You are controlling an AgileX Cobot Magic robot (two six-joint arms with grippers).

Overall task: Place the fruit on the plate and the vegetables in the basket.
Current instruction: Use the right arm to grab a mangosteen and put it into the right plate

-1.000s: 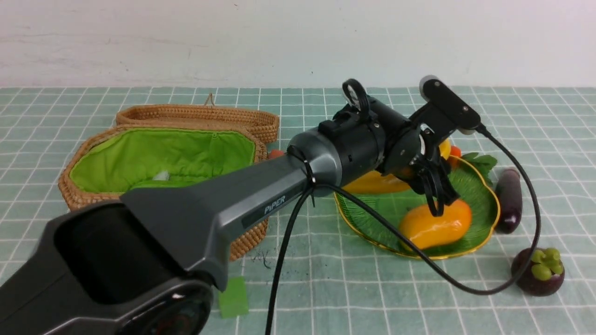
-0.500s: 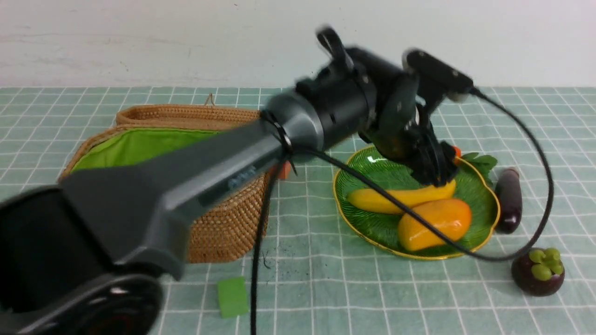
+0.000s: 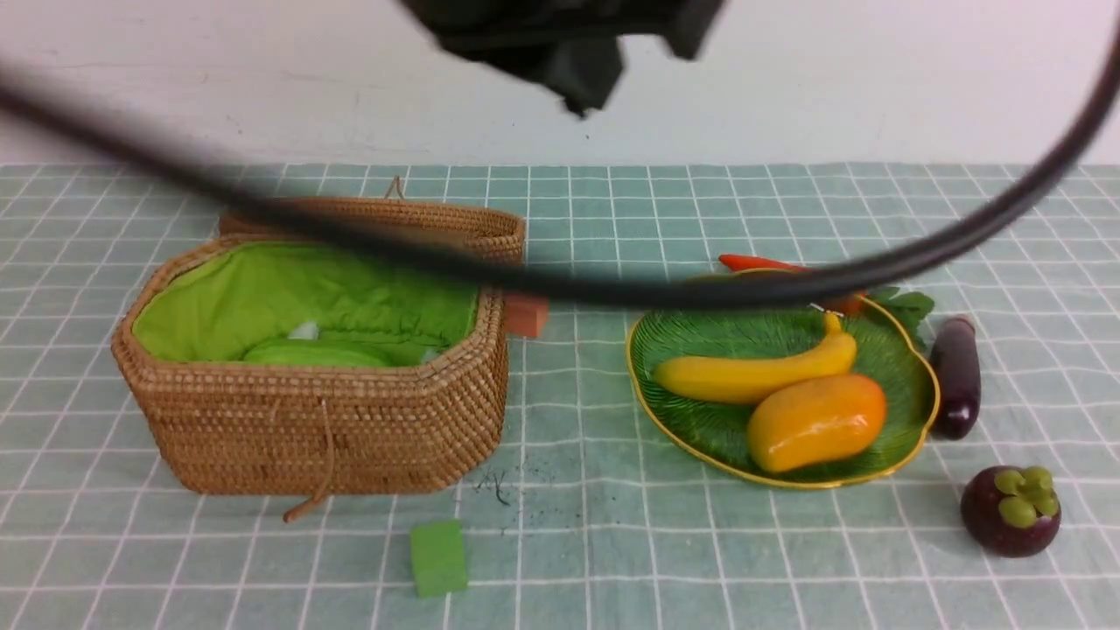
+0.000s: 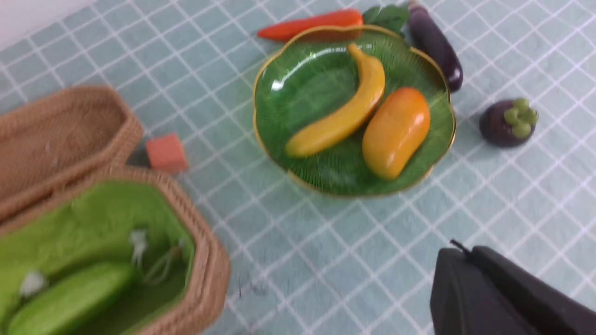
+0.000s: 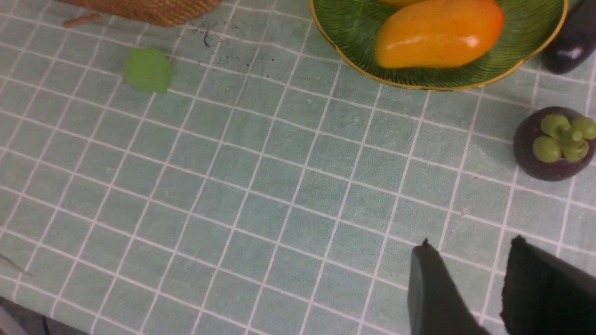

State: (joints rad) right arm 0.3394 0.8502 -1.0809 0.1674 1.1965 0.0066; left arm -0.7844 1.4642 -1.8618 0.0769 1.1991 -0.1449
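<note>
The green glass plate holds the yellow banana and the orange-yellow mango. The carrot lies behind the plate, the eggplant at its right, and the mangosteen on the cloth at front right. The light green gourd lies in the wicker basket on the left. My left gripper is shut and empty, high above the cloth between basket and plate. My right gripper is open and empty above the cloth, near the mangosteen.
A green cube lies in front of the basket and an orange cube beside its back right corner. The basket's lid lies open behind it. My left arm blurs along the top, and its black cable crosses the front view.
My left arm has lifted up and away from the mango on the plate, to the top of the front view. It has set the banana down on the plate, and the mango has stayed there.
</note>
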